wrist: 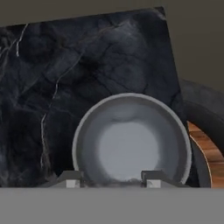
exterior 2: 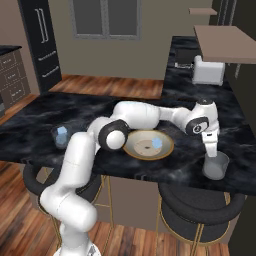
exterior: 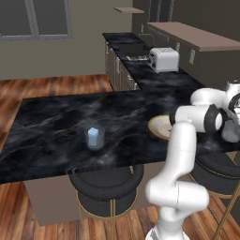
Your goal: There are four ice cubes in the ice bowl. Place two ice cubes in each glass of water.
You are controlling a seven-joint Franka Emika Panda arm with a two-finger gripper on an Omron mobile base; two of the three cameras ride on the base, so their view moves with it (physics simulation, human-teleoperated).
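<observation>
Marble counter [exterior 2: 45, 112], toaster [exterior 2: 209, 70] behind, open fingers [exterior 2: 210, 150] over glass [exterior 2: 215, 166], possibly touching.

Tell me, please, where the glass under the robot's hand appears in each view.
Left base view: the glass is at the right edge, partly behind the arm.
Right base view: it is at the lower right, to the right of the bowl.
Hand view: it is at the lower centre, seen from above.
Shared landmark: the black marble counter on which it stands.
</observation>
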